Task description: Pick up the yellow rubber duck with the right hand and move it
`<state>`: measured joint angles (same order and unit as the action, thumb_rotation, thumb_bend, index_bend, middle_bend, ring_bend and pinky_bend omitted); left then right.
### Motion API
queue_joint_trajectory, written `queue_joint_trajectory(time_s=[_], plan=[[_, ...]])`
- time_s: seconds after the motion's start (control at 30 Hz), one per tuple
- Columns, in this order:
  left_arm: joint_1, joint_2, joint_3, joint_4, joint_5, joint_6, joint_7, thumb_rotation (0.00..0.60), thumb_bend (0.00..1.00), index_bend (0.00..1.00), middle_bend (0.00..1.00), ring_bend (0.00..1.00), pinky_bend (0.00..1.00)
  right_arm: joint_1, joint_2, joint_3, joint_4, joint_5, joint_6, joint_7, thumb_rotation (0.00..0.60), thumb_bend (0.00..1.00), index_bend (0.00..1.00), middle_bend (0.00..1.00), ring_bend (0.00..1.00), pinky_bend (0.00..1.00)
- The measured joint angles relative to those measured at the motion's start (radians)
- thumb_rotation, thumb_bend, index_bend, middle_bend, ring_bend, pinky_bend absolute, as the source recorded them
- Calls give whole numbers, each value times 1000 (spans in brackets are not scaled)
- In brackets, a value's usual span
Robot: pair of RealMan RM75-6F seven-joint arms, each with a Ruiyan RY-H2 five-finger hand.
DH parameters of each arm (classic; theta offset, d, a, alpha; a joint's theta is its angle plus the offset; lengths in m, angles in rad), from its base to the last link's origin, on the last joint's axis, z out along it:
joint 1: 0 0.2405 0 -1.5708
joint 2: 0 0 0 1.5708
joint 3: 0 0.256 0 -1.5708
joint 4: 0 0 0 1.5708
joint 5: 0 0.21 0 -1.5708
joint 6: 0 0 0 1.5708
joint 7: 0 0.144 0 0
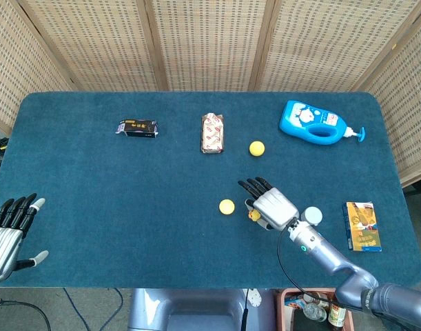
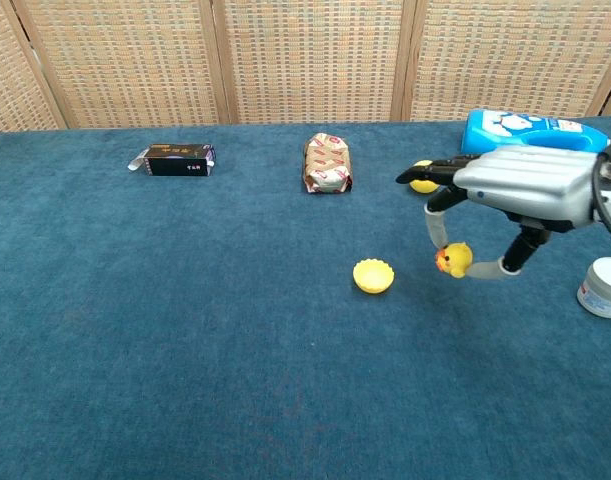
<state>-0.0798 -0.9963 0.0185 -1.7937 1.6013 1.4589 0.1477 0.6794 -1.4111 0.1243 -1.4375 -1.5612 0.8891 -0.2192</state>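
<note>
The yellow rubber duck [image 2: 453,260] hangs above the blue tabletop, pinched between the thumb and a finger of my right hand [image 2: 515,190]. From the head view only a bit of the duck [image 1: 254,215] shows under the right hand [image 1: 269,204], just right of the yellow cap [image 1: 227,206]. The other fingers of that hand stretch forward, flat. My left hand [image 1: 9,227] hovers over the table's near left corner, fingers apart, holding nothing.
A yellow cap [image 2: 373,276] lies left of the duck. A yellow ball [image 1: 256,147], a wrapped packet [image 1: 212,132], a black box [image 1: 137,128] and a blue bottle [image 1: 313,123] sit farther back. A white jar [image 2: 602,288] and a card box [image 1: 362,225] are to the right.
</note>
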Motion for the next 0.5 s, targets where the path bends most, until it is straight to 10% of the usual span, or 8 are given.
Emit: queue_joint_trajectory(time_s=[0.5], plan=[[-19,3,-10,-9,-47,-39,-3,600,0,0,0,0,0,153,-150,93,41,265,-165,-206,600,302,523,0,0,82]])
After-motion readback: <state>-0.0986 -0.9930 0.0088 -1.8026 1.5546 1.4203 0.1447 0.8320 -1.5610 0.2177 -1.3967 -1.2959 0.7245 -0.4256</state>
